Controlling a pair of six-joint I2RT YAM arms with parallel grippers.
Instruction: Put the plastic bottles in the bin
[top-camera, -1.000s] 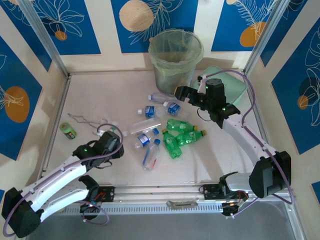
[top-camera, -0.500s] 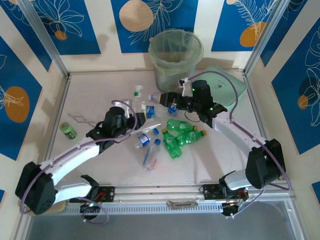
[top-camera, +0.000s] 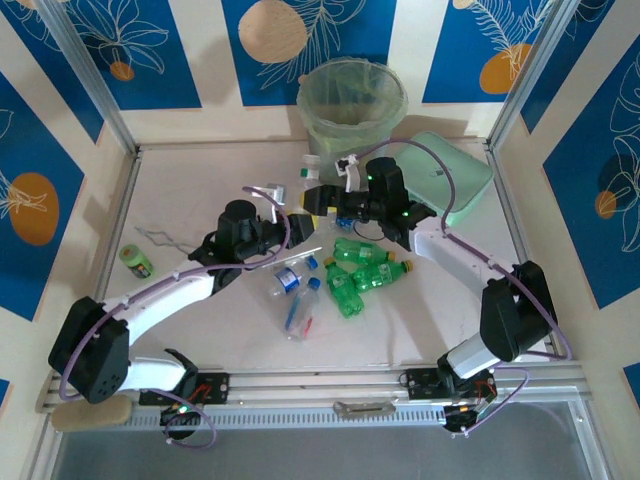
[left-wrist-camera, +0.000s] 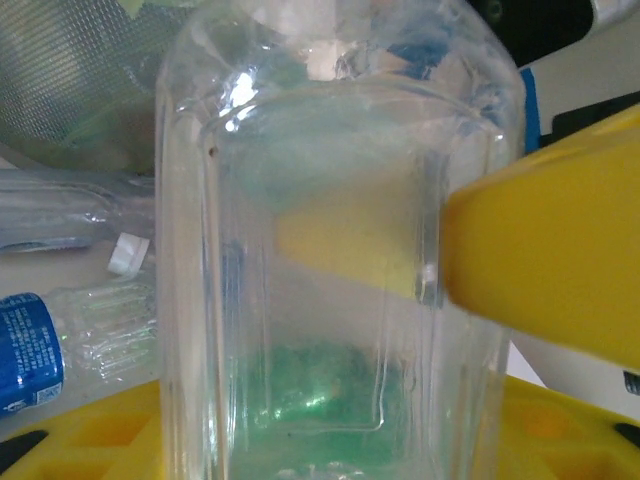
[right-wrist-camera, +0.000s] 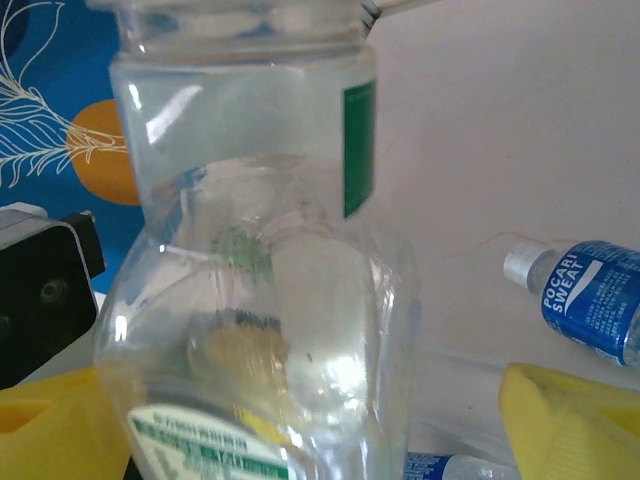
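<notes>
Right now my left end effector (top-camera: 298, 224) clamps a clear plastic bottle with a green label (top-camera: 310, 176), upright just in front of the round grey-green bin (top-camera: 340, 150) with its pale green bag, not in it. My right end effector (top-camera: 322, 198) sits just beside, yellow fingers (right-wrist-camera: 565, 420) spread wide, the bottle between them with a gap on one side. Further out, green plastic bottles (top-camera: 365, 272) and blue-labelled clear bottles (top-camera: 290, 282) lie on the pale surface (top-camera: 200, 180). A flat mint-green lid (top-camera: 455, 180) rests right of the bin.
</notes>
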